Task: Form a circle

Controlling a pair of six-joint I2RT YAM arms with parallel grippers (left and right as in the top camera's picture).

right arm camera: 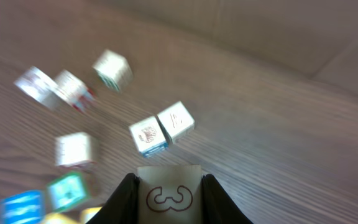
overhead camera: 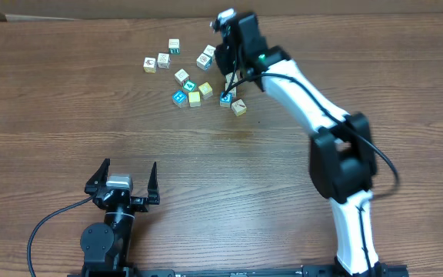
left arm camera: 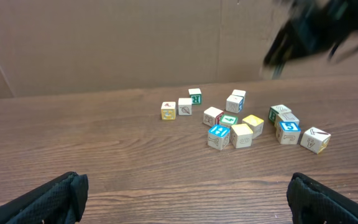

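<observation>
My right pincer (right arm camera: 169, 182): clamped on whitish cube (right arm camera: 168, 199), squiggle on its face.
Scattered cubes (right arm camera: 148, 137): ahead and left of it, on wooden table (right arm camera: 278, 137).
My left pincer (overhead camera: 129, 172): jaws wide apart.

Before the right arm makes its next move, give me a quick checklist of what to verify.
1. Grip: right gripper shut on the held cube: ok.
2. Other arm: left gripper open, apart from the loose cubes: ok.
3. Shape: loose cubes form a circle: not ok, they lie in an irregular scatter.
4. Right wrist view sharp: not ok, blurred.
5. Gap ready for the held cube: cannot tell.
</observation>
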